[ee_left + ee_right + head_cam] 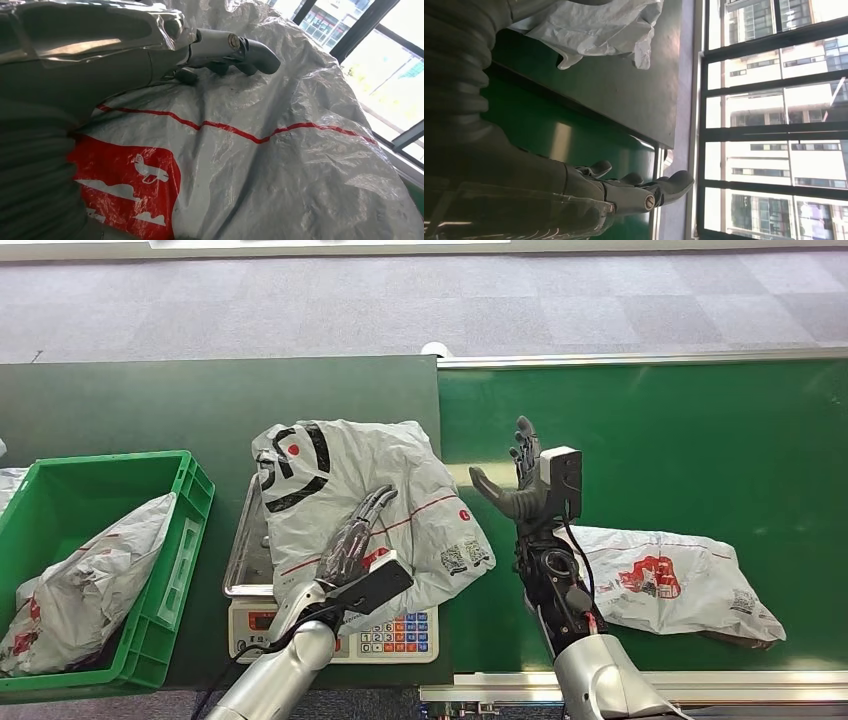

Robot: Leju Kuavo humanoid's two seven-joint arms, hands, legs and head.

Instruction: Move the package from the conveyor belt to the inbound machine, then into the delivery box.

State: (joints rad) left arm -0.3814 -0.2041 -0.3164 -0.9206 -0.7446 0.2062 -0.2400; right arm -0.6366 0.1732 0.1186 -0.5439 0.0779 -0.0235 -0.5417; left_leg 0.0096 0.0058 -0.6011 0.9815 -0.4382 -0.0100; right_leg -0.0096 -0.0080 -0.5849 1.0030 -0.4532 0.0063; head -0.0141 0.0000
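Observation:
A grey plastic package (375, 495) with black and red print lies on the metal pan of the scale-like inbound machine (243, 550). My left hand (353, 538) rests flat on top of it, fingers stretched out; up close the bag (260, 165) shows a red line and red logo under the fingers (225, 47). My right hand (520, 485) hovers upright and open over the green conveyor belt (700, 440), holding nothing; its fingers (644, 187) are spread above the belt. A second grey package (680, 580) lies on the belt to the right of that arm.
A green delivery box (190, 490) stands at the left with another grey package (85, 585) inside. The machine's keypad (395, 633) faces the front edge. A dark green table (130, 400) lies behind the box. Windows fill the far side in the wrist views.

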